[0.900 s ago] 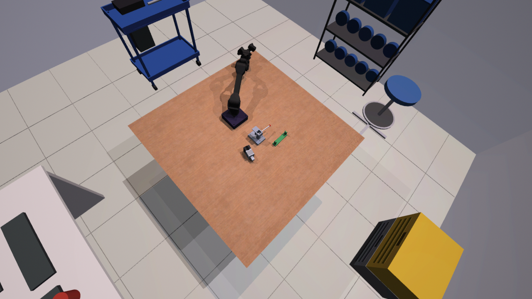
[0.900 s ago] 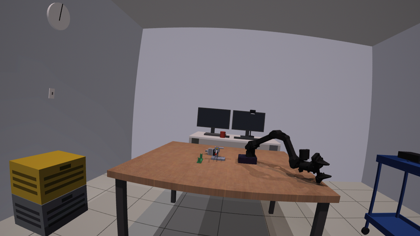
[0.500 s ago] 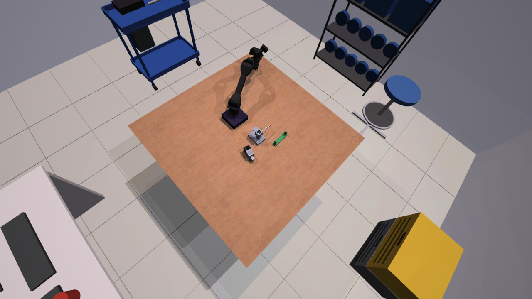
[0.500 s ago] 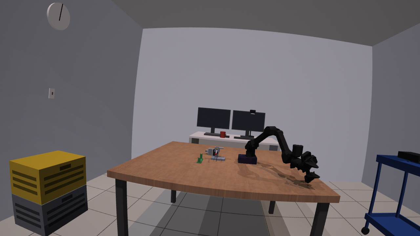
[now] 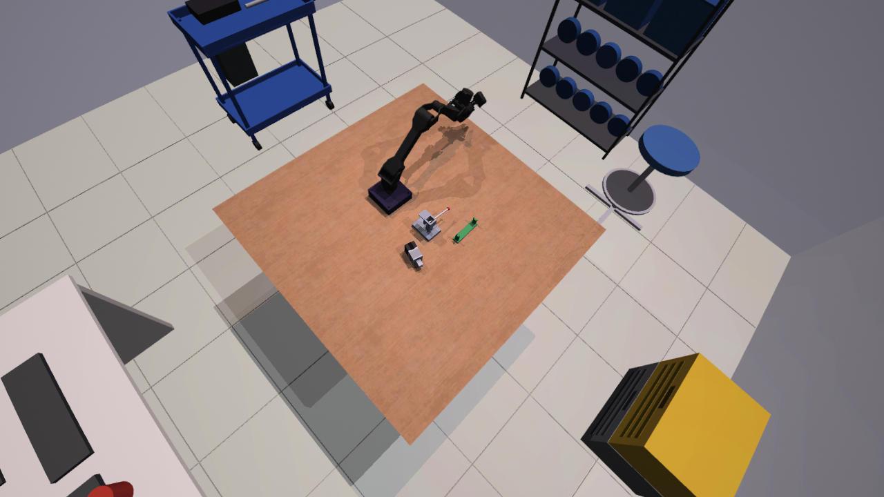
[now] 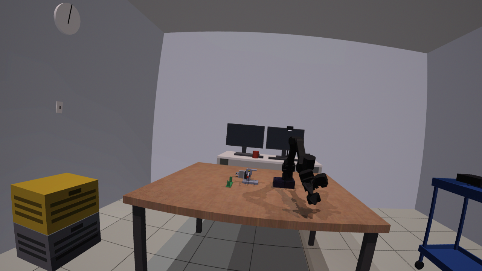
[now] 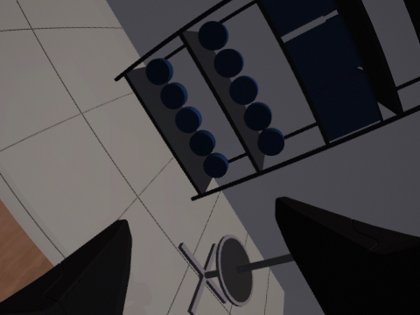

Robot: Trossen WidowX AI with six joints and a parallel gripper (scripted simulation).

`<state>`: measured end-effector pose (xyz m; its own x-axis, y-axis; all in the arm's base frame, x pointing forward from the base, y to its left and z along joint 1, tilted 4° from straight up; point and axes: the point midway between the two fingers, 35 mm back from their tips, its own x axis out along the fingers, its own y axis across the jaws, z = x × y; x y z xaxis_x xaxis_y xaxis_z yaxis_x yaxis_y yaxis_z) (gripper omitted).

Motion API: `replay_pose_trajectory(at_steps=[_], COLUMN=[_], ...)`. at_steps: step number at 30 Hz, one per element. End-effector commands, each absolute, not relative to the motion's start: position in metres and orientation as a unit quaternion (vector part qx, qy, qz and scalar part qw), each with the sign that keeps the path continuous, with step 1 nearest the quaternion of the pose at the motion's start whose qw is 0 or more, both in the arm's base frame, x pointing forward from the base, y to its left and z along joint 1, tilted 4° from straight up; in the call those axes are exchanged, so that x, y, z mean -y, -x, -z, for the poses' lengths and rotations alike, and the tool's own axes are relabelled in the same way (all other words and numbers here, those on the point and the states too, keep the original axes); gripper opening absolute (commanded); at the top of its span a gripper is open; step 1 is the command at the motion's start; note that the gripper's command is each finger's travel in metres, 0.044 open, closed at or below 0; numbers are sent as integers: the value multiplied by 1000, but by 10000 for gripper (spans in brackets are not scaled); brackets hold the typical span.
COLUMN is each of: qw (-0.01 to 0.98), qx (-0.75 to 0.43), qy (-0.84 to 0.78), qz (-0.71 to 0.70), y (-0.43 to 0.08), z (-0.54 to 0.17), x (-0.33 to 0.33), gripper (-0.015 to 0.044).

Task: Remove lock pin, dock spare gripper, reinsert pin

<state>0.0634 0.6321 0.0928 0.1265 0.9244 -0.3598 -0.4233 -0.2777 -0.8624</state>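
The grey mount (image 5: 422, 230) (image 6: 250, 182) stands on the table, its upright socket on top. The lock pin (image 5: 442, 212), pale with a red end, sticks out sideways from the socket. The spare gripper (image 5: 414, 254) (image 6: 241, 174), grey and black, lies beside the mount, apart from it in the top view. My gripper (image 5: 472, 97) (image 6: 317, 190) (image 7: 203, 220) is open with nothing between the fingers. It hangs above the table's far edge in the top view, well away from mount, pin and spare gripper. How deep the pin sits is too small to tell.
A green holder (image 5: 465, 230) (image 6: 229, 184) with two uprights stands on the table near the mount. The arm's base (image 5: 389, 195) (image 6: 283, 183) is on the mount's other side. A shelf rack (image 7: 258, 172) and a stool (image 5: 668, 150) stand off the table.
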Motion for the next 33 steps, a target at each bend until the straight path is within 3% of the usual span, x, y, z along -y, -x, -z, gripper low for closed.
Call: replay_pose_trajectory(at_steps=[1,10,18,25,33], qw=[554,569,576,578,575], qx=[183,47,-88,-209,-343], qy=[549,601,621,614,579], qz=[-598,-559,-524,-495,-465], y=[-131,-253,-329,-361,-358], z=[-95,-108,-120,-133,-150], x=[-604,-516,-406,-299,-178], gripper=[300,300,300,300,300])
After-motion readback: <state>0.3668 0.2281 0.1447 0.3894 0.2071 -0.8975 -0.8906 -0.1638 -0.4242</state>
